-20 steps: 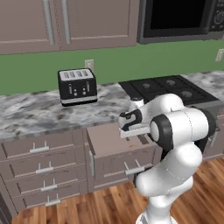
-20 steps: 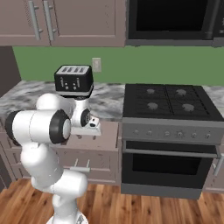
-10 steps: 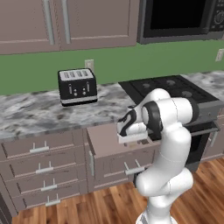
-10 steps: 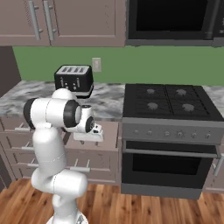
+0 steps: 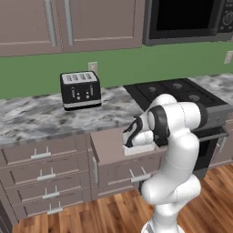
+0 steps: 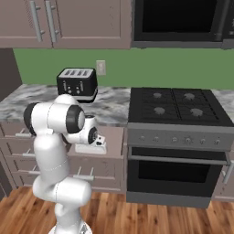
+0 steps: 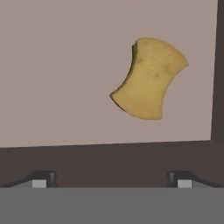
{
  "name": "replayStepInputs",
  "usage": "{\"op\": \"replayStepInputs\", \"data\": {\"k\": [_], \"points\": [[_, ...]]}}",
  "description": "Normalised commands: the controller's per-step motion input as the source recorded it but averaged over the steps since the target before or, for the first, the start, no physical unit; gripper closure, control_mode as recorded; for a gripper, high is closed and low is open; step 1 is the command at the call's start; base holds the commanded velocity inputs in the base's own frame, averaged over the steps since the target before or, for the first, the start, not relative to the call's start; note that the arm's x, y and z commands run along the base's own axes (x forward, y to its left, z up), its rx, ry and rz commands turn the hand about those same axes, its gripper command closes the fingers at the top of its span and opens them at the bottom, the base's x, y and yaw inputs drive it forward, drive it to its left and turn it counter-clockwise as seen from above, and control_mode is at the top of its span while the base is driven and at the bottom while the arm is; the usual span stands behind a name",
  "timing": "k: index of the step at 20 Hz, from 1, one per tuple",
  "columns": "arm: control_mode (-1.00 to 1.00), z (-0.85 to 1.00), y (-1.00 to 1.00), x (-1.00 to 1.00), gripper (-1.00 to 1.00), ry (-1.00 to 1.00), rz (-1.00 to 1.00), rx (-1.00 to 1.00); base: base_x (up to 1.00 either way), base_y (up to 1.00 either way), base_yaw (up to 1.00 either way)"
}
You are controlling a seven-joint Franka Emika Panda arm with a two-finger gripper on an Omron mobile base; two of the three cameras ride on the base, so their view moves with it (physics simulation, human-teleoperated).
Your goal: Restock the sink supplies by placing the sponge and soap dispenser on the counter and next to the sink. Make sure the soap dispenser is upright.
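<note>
Hovering over the pulled-out drawer (image 5: pixel 109 145), my gripper (image 7: pixel 111 177) has its jaws spread wide and holds nothing. Just beyond its tips, the sponge (image 7: pixel 148 78) lies flat on the drawer floor, off to the right and close to the side wall, not yet touched. It is a yellowish-tan pad with pinched-in sides and a slightly mottled face; I judge it soft and easy to squeeze. So the task looks barely begun: nothing has reached the counter (image 5: pixel 32 118), and both the sponge and the soap dispenser still need placing.
</note>
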Motion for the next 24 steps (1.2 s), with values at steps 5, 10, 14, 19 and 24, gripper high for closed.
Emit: {"op": "replayStepInputs", "data": {"k": [5, 10, 14, 19, 24], "points": [[-1.00, -0.15, 0.00, -0.62, -1.00, 0.05, 0.00, 0.00, 0.00, 0.00, 0.00], [-1.00, -0.01, -0.07, -0.71, -1.00, 0.02, 0.00, 0.03, 0.00, 0.00, 0.00], [-1.00, 0.00, -0.24, -0.83, -1.00, 0.00, 0.00, 0.05, 0.00, 0.00, 0.00], [-1.00, 0.08, -0.31, -0.54, -1.00, 0.00, 0.00, 0.05, 0.00, 0.00, 0.00], [-1.00, 0.08, -0.28, 0.23, -1.00, 0.00, 0.00, 0.02, 0.00, 0.00, 0.00]]}}
